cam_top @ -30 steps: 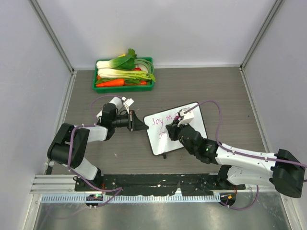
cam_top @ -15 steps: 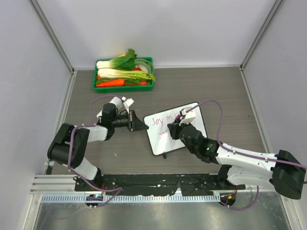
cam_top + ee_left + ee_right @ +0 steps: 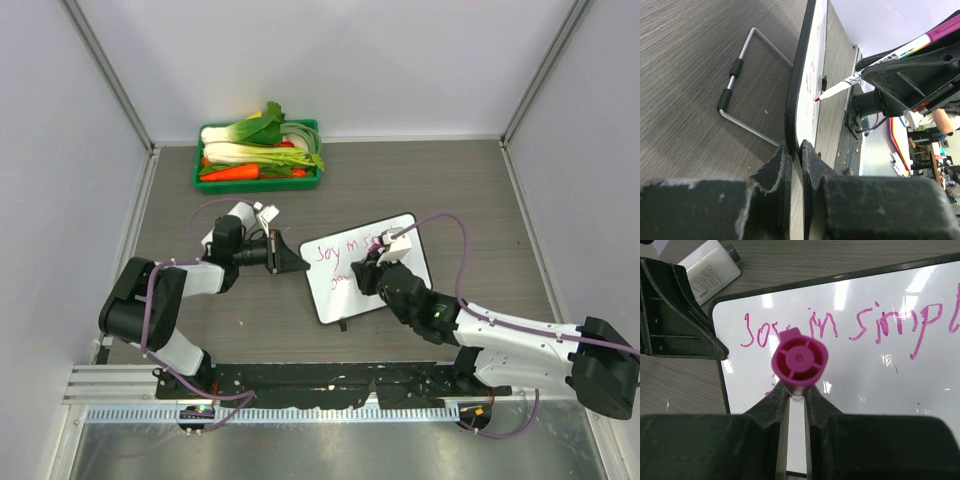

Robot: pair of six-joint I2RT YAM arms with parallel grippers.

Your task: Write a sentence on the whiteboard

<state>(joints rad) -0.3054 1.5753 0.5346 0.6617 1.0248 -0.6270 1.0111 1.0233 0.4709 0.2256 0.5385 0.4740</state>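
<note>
The whiteboard (image 3: 335, 298) lies tilted at mid-table, propped on a wire stand (image 3: 747, 85). My left gripper (image 3: 295, 262) is shut on its left edge; the left wrist view shows the board edge-on (image 3: 801, 85) between the jaws (image 3: 796, 150). My right gripper (image 3: 368, 272) is shut on a pink marker (image 3: 800, 359), whose tip (image 3: 817, 99) touches the board. The sentence (image 3: 840, 330) reads "Joy in simpl" in pink on the top line (image 3: 340, 248). Pink strokes start a second line, mostly hidden behind the marker.
A green tray (image 3: 258, 186) of vegetables stands at the back left against the wall. Grey walls close in the table on three sides. The left gripper's black fingers (image 3: 675, 315) sit at the board's left edge in the right wrist view.
My right gripper with the marker has shifted slightly to the right along the second line. The left gripper and the board have not moved.
</note>
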